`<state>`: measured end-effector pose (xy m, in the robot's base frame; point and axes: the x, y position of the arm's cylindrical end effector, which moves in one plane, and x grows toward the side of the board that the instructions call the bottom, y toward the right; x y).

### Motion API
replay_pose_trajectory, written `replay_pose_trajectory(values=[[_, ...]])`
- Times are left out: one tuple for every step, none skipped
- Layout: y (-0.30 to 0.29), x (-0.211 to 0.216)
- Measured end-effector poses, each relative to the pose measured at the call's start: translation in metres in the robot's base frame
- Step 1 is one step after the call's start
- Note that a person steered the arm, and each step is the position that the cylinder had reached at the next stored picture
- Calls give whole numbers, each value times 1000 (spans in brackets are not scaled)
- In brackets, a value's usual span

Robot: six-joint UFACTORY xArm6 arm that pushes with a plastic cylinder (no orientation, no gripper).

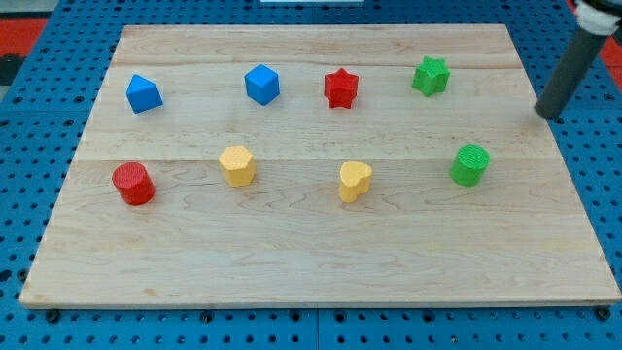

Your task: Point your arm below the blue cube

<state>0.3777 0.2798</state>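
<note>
Tool state cannot be told: my tip (544, 114), a bare dark rod end, rests at the surface's (311, 272) right edge in the view. Blue cube (262, 85) lies well apart to the tip's left, past the green star (430, 76) and red star (341, 88). Green cylinder (470, 164) sits near, lower left of the tip.

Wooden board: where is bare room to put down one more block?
The wooden board is bare below the red cylinder, yellow blocks and green cylinder. The two rows are crowded. My tip sits at the right edge, right of the green star.
</note>
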Motion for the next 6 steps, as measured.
replay_pose_trajectory(values=[[-69,-2],[-119,3],[-124,3],[-158,7],[-216,7],[-297,7]])
